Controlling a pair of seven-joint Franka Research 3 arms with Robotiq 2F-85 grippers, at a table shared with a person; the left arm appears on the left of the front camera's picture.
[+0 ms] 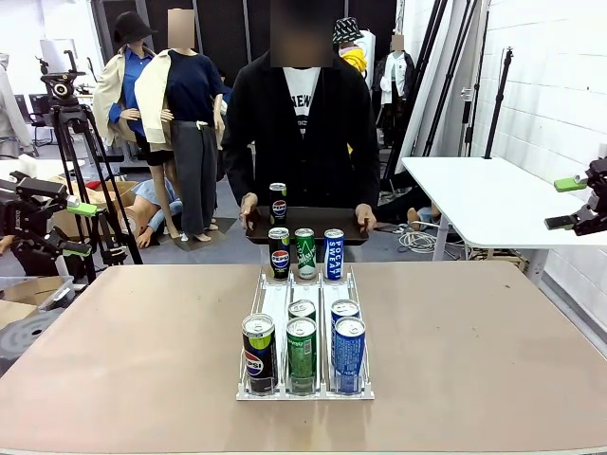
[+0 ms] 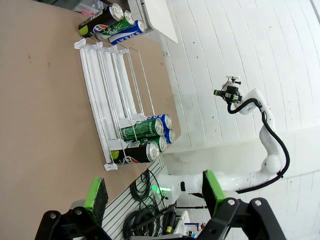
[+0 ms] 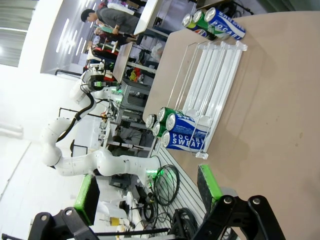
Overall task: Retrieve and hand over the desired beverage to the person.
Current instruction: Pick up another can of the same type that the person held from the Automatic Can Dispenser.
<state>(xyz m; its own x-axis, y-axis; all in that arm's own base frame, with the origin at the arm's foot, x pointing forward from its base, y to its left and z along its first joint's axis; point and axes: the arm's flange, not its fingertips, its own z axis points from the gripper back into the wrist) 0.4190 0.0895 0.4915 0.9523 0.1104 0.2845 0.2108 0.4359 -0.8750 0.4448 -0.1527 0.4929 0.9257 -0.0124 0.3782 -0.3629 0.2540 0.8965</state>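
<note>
A clear rack (image 1: pixel 268 301) in the middle of the table holds beverage cans in three lanes. At its near end stand a black Pepsi can (image 1: pixel 258 352), a green can (image 1: pixel 302 354) and a blue Pocari Sweat can (image 1: pixel 349 353), with one more green and one more blue behind them. Three more cans (image 1: pixel 304 252) stand at the far end. The person (image 1: pixel 302 114) stands at the far side holding a black tray (image 1: pixel 318 226) that carries one Pepsi can (image 1: pixel 277 202). My left gripper (image 1: pixel 80 230) hovers open off the table's left. Off the table's right, my right gripper (image 1: pixel 570 203) is open too.
A white side table (image 1: pixel 484 194) stands at the back right below my right gripper. A camera tripod (image 1: pixel 71 123) and equipment crowd the left side. In the wrist views, each gripper (image 2: pixel 154 190) (image 3: pixel 147 192) looks across the bare tabletop toward the rack (image 2: pixel 107 75) (image 3: pixel 215 75).
</note>
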